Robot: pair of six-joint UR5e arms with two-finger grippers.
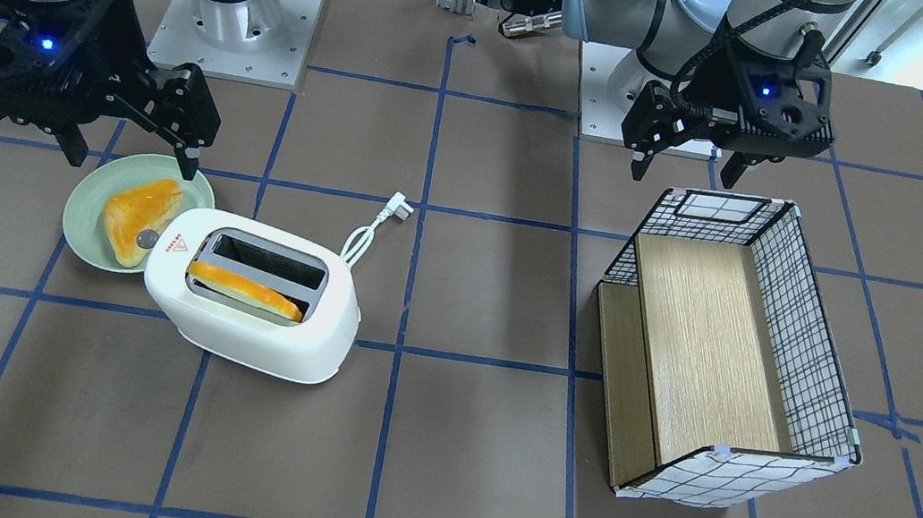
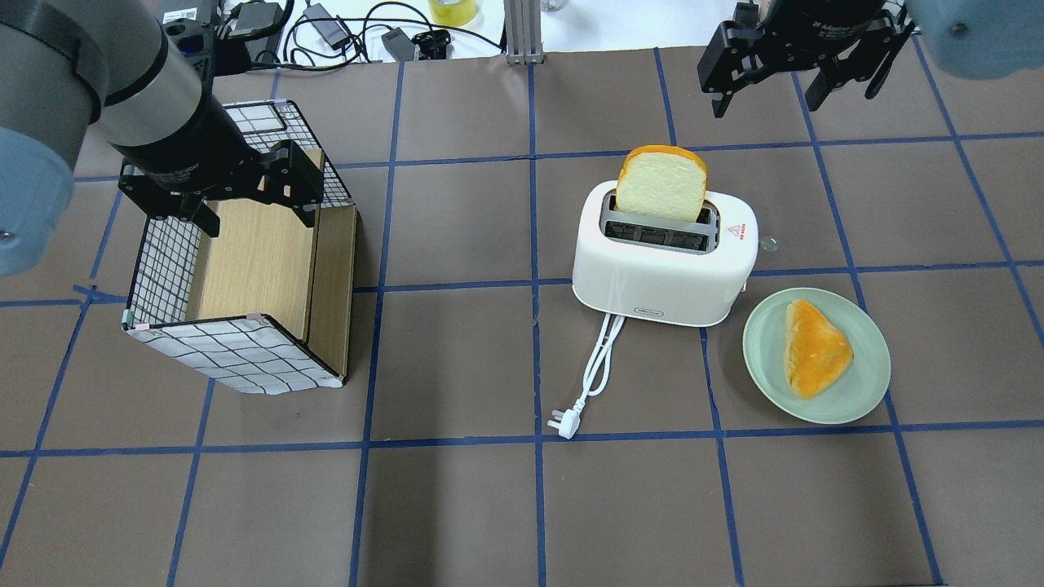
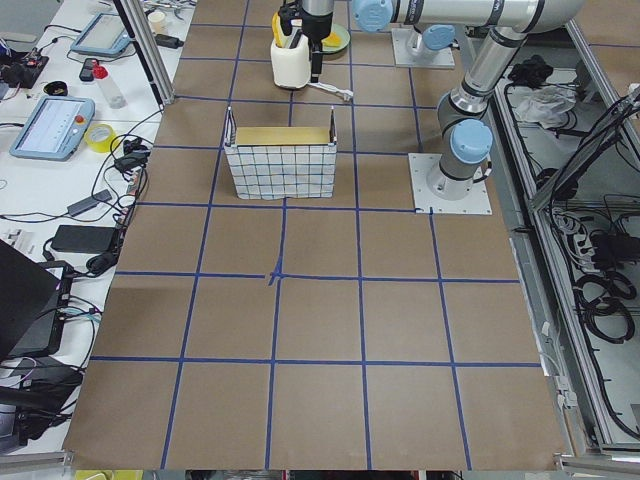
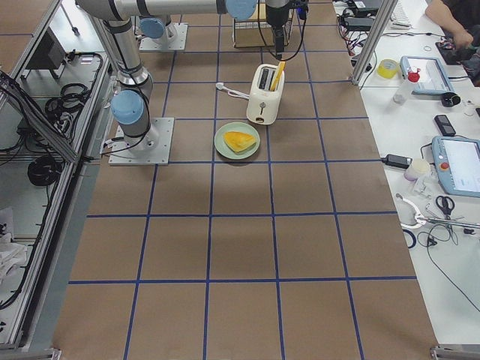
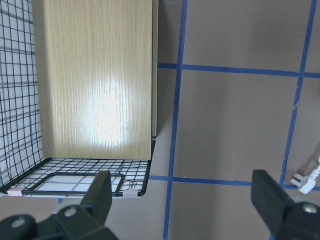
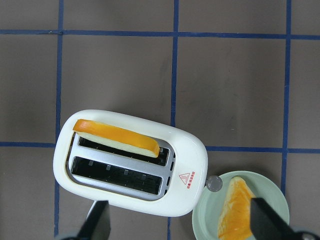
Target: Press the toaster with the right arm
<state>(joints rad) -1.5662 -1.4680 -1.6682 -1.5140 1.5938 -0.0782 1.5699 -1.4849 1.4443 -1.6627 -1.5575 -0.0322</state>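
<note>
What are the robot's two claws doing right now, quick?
Left gripper: open, holding nothing.
Right gripper: open, holding nothing.

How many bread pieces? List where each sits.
2. One orange-crusted bread slice stands in one slot of the white rounded plastic toaster; one orange-crusted piece lies on the pale green round plate beside it. None seems hidden.
</note>
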